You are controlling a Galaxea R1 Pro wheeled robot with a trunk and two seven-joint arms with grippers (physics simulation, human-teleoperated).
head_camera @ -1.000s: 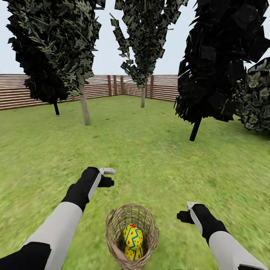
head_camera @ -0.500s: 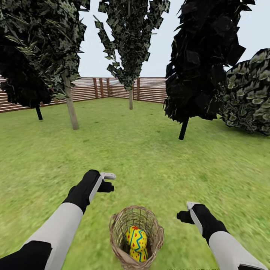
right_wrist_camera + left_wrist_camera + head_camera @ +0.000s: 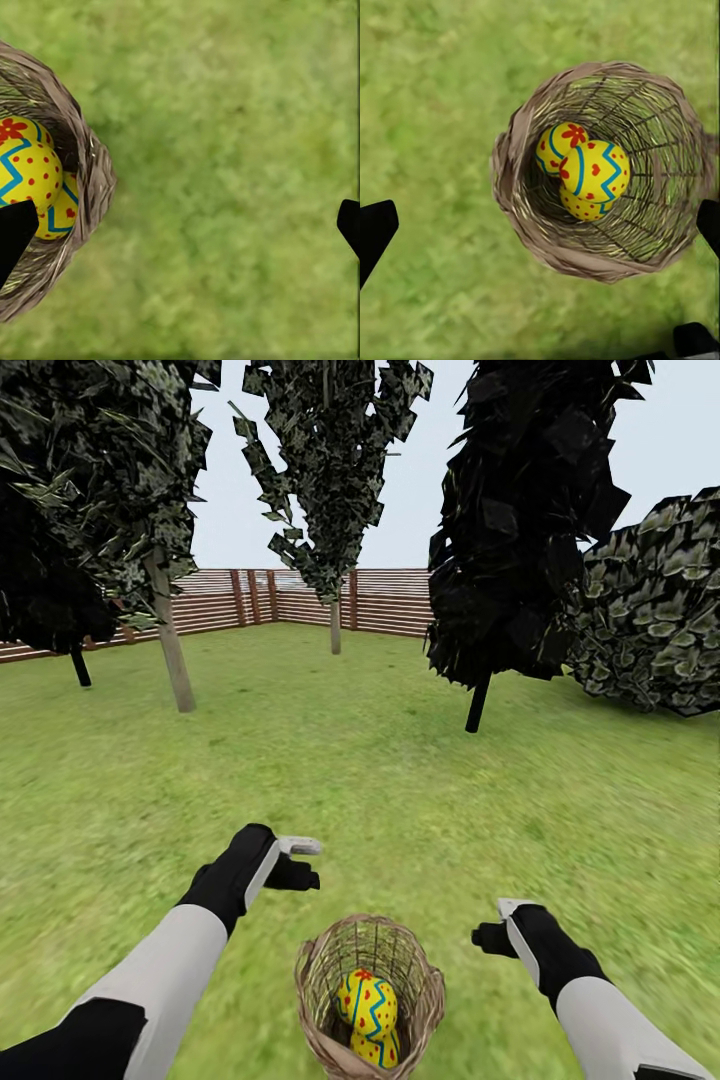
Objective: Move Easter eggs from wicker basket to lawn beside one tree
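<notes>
Wicker basket (image 3: pixel 318 1000) wall hides lowest Easter egg (image 3: pixel 376 1048).

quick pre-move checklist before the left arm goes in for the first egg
1. Easter eggs all in the wicker basket: ok, three show stacked together in the left wrist view.
2. Left gripper empty and open: ok, its fingers sit wide apart at the edges of the left wrist view.
3. Left gripper lined up over the basket mouth: not ok, the head view puts it above the lawn beyond the basket's left rim.
4. Right gripper out of the way: ok, it is open beside the basket on the right.
5. Basket upright: ok.
6. Tree chosen and reachable: cannot tell from here.
</notes>
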